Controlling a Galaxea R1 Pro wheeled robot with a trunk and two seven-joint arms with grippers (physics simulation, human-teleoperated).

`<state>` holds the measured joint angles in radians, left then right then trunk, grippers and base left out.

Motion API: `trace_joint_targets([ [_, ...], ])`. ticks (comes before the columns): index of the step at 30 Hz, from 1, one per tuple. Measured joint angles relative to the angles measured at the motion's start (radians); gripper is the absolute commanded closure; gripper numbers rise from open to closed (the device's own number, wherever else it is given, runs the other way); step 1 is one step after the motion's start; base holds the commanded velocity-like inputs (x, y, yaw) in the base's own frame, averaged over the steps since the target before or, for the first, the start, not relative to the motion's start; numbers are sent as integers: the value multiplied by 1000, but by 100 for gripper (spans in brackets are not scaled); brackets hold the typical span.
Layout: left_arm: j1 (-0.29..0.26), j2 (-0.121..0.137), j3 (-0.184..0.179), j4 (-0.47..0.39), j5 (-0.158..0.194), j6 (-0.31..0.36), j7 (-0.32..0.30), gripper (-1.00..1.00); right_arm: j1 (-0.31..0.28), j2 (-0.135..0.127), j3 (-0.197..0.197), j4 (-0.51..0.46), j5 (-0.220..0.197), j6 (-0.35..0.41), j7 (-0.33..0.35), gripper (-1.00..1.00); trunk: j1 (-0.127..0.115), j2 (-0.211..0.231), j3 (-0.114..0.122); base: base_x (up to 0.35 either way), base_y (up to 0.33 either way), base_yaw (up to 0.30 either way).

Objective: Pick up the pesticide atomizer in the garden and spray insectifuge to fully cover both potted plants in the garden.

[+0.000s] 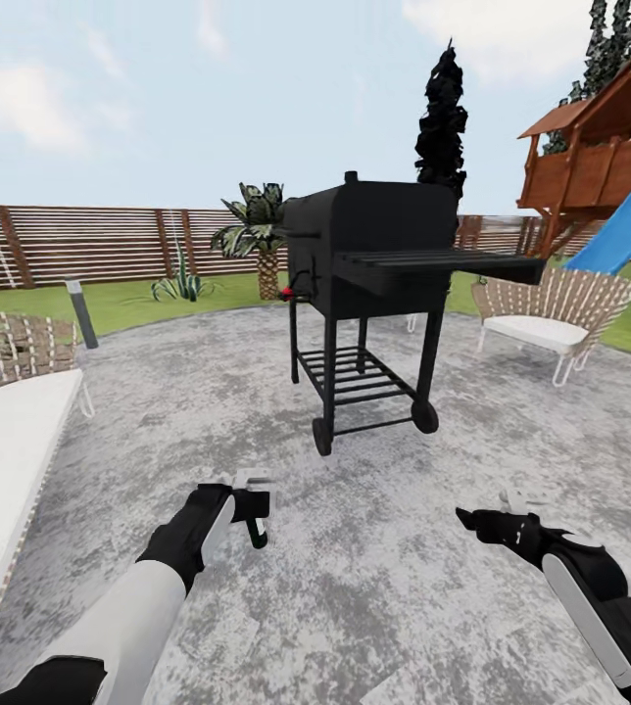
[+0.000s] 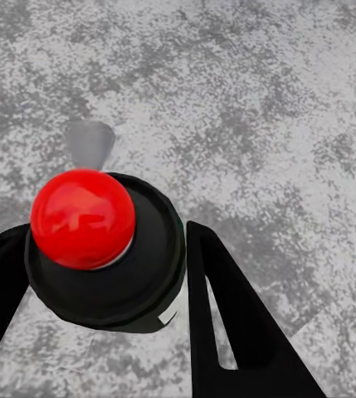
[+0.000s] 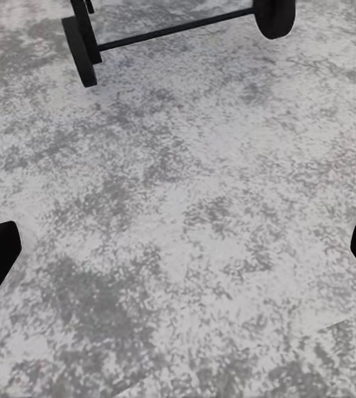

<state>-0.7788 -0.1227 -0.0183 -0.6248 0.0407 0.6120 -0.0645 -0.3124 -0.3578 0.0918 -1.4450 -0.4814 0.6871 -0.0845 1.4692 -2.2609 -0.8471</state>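
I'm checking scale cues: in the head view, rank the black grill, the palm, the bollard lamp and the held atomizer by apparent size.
1. Black grill
2. Palm, though farther away
3. Bollard lamp
4. Pesticide atomizer, in the left gripper

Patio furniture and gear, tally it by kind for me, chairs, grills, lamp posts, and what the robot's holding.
Wicker chairs: 2, one right of the grill, one at the left edge
Black grill: 1
Grey lamp post: 1
Pesticide atomizer, held in the left gripper: 1
Total: 5
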Motion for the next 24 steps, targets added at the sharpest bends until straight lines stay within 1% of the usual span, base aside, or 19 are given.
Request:
trace_joint_targets([
  [4,0,0,0,0,0,0,0,100,0,0,0,0,0,0,1,-100,0,0,0,214,128,32],
  [7,0,0,0,0,0,0,0,100,0,0,0,0,0,0,1,-100,0,0,0,301,32,56],
  [17,0,0,0,0,0,0,0,100,0,0,0,0,0,0,1,-100,0,0,0,320,-29,227],
  [20,0,-1,0,0,0,0,0,100,0,0,0,0,0,0,1,-100,0,0,0,74,-3,245],
  [21,0,-4,0,0,1,1,0,100,0,0,0,0,0,0,1,-100,0,0,0,16,-1,245],
  [22,0,-15,0,0,4,1,-1,100,0,0,0,0,0,0,1,-100,0,0,-1,10,0,245],
  [24,0,-22,0,0,1,1,0,100,0,0,0,0,0,0,1,-100,0,0,-1,4,0,245],
])
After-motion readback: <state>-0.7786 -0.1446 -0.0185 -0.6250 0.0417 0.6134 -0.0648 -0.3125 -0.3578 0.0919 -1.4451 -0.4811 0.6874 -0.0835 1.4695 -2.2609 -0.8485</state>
